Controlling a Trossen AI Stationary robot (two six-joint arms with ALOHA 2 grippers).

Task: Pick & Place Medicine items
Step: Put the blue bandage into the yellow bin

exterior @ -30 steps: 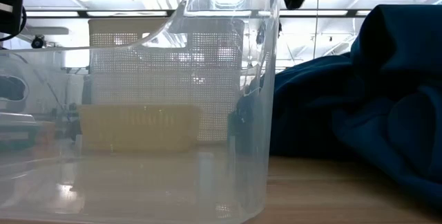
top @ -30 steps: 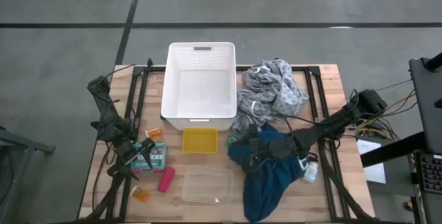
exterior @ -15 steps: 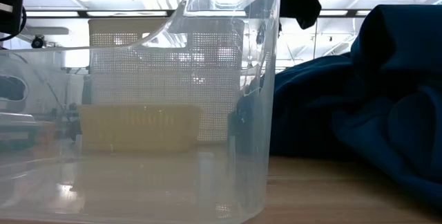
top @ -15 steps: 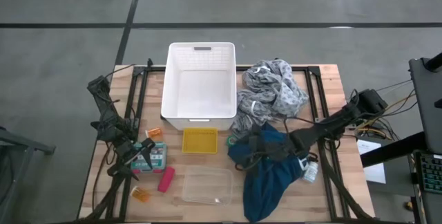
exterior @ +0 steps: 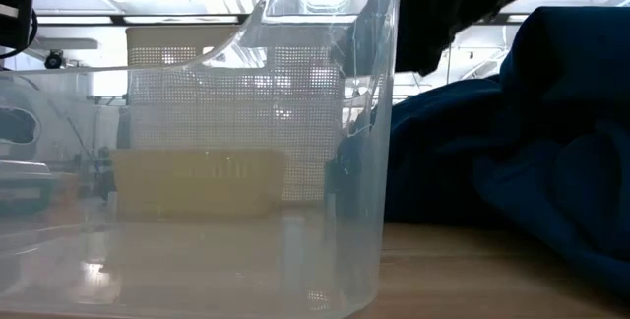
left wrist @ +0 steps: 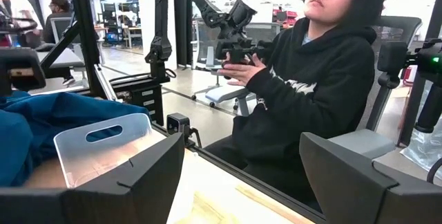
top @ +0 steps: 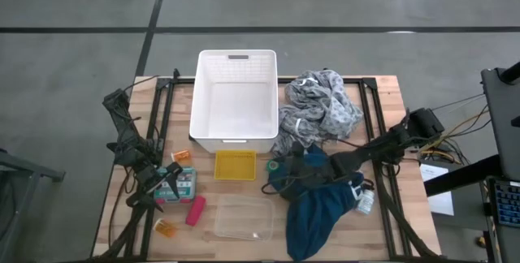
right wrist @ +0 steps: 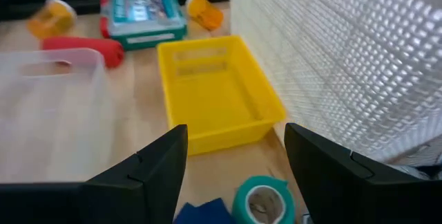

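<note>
High view: right hand point(top: 275, 175) reaching over the teal-blue cloth point(top: 321, 206) toward the green roll point(top: 274, 167), just beside the yellow tray point(top: 235, 165). Left hand point(top: 153, 183) parked at the bench's point(top: 382, 88) left edge, beside the teal box point(top: 177, 183). Pink-red cylinder point(top: 195, 210) and one orange bottle point(top: 166, 229) near the clear tub point(top: 242, 217); second orange bottle point(top: 182, 156) near the white basket point(top: 235, 101); white bottle point(top: 365, 200) by the cloth's right edge; grey patterned cloth point(top: 320, 109) behind.

Low view: clear tub wall point(exterior: 295, 112) filling the foreground, blue cloth point(exterior: 512, 152) at right, dark arm entering from above; no medicine item discernible.

Left wrist view: fingers point(left wrist: 131, 189) spread wide, released, nothing between them; seated person point(left wrist: 311, 79) beyond the bench.

Right wrist view: fingers point(right wrist: 148, 165) parted and empty, green roll point(right wrist: 262, 200) lying just ahead between them, yellow tray point(right wrist: 214, 92) beyond.

Risks, as judged: closing with the cloth edge caught under a finger, dragging fabric along with the roll; pinching the round roll off-centre, squirting it against the tray; snagging the cloth on lift and disturbing the white bottle.
</note>
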